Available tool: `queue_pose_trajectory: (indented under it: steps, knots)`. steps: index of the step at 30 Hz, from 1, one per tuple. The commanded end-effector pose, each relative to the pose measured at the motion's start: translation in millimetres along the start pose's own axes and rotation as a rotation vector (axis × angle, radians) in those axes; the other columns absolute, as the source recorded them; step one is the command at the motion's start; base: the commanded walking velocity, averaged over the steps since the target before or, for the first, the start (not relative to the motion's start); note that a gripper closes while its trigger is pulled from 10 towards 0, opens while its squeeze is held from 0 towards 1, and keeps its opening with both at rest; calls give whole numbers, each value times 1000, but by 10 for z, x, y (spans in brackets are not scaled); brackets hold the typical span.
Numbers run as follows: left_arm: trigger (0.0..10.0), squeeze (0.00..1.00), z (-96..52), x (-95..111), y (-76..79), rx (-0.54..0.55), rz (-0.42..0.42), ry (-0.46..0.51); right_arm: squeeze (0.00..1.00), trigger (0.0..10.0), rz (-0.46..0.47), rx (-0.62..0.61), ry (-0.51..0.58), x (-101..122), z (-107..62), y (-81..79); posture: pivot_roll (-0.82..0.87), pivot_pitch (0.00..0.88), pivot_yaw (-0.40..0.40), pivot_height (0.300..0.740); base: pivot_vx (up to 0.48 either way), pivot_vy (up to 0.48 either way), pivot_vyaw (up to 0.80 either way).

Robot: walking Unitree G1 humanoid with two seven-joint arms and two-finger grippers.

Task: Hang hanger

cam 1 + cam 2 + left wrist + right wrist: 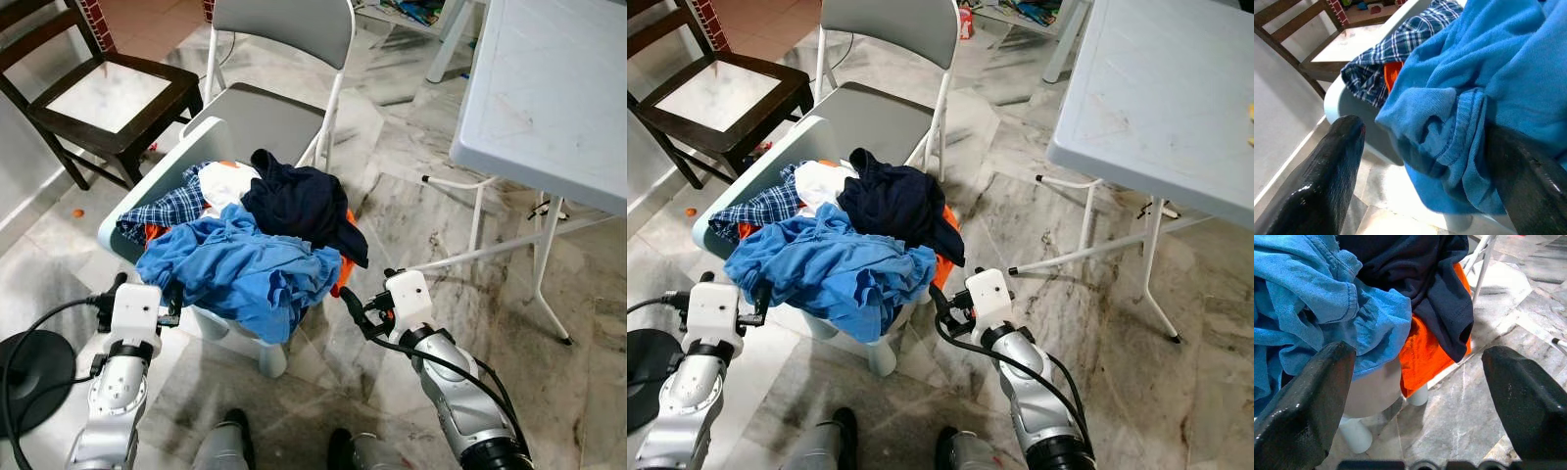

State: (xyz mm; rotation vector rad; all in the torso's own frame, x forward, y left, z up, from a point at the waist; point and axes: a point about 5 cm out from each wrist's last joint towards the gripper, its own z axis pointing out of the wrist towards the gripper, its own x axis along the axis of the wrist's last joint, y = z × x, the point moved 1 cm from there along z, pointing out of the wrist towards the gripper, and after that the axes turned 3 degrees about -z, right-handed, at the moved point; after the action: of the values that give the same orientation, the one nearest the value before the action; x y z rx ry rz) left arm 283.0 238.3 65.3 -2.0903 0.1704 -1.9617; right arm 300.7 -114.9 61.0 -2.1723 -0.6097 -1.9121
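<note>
Your left hand (174,299) sits low at the near left corner of a pale plastic chair (201,147) heaped with laundry. Its two black fingers (1327,171) are spread wide, and in the left wrist view a fold of the blue garment (245,269) lies between them, touching the right-hand one. Your right hand (351,305) is at the chair's near right corner, just beside the hanging cloth. Its fingers (1303,406) are also spread wide with nothing between them, and they point at the blue garment's hem and the orange cloth (1425,352) below it.

The pile on the chair seat holds the blue garment at the near edge, draping over the front. A dark navy garment (299,206) lies behind it toward the right edge, with the orange cloth showing beneath it. A blue and white checked shirt (167,211) lies at the left edge, and a white garment (227,184) sits at the back.

You cannot make out a hanger among the clothes.

Beyond the pile stand a grey folding chair (284,59) and, to its left, a dark wooden chair (108,98). A white folding tabletop (549,88) stands to your right on the marble floor (411,225).
</note>
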Motion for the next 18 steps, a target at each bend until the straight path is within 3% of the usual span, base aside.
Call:
queue_pose_trajectory:
  steps: [1,2,3,18]
  knots:
    - [745,0,21,-83,26,-44,3,-37,0,10000,2,-7,-19,-57,-29,-6,43,235,-53,740,0,0,0]
    - [745,0,21,-83,26,-44,3,-37,0,10000,2,-7,-19,-57,-29,-6,43,235,-53,740,0,0,0]
    - [0,0,61,-84,38,-56,-6,-42,0,10000,2,-13,-20,-65,-42,2,43,235,-53,740,0,0,0]
    - [0,0,109,-119,45,-64,-42,-41,0,10000,2,-38,-26,-84,-62,30,33,229,-43,740,0,0,0]
